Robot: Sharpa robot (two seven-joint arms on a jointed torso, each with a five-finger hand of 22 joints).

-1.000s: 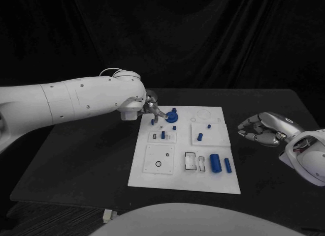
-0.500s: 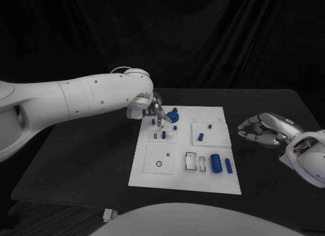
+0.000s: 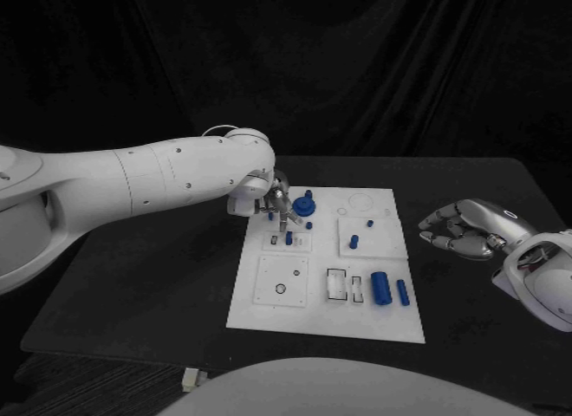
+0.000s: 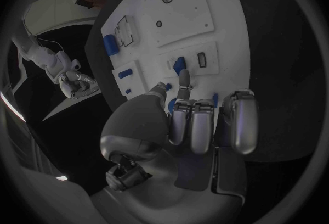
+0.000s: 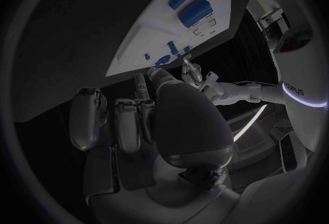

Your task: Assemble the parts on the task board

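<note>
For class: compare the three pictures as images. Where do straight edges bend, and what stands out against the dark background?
Head view: the task board keeps straight edges and stands bright against the black table. Left wrist view: fisheye, the board's edges curve behind the left hand. Right wrist view: likewise a dark-framed circle, the board bowed beyond the right hand.

a flat white rectangular task board (image 3: 323,299) carries small blue plastic parts (image 3: 379,287) on a matte black table (image 3: 149,286); white arms end in silver metal hands (image 3: 458,227).
</note>
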